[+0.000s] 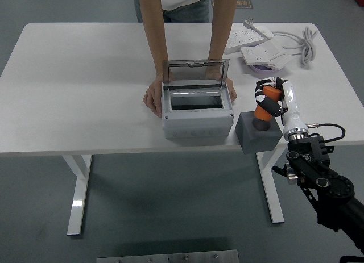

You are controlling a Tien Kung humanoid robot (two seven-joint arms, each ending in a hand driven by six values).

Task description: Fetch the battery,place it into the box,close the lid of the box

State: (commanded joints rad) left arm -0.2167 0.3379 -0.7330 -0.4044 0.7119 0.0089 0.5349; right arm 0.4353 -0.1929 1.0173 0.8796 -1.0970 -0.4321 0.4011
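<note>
An orange cylindrical battery (265,109) stands tilted over the dark grey block holder (257,134) near the table's front right edge. My right hand (269,97) is shut on the battery, its dark fingers wrapped around the upper part. The grey box (198,120) sits at the table's middle front with its clear smoky lid (196,75) standing open at the back. A person at the far side holds the box steady, one hand (152,100) at its left side and the other hand (231,91) at its right. My left arm is out of view.
At the back right lie white power strips (250,40), a coiled white cable (304,44) and a purple tape roll (261,70). The white table (79,92) ends just in front of the box and holder.
</note>
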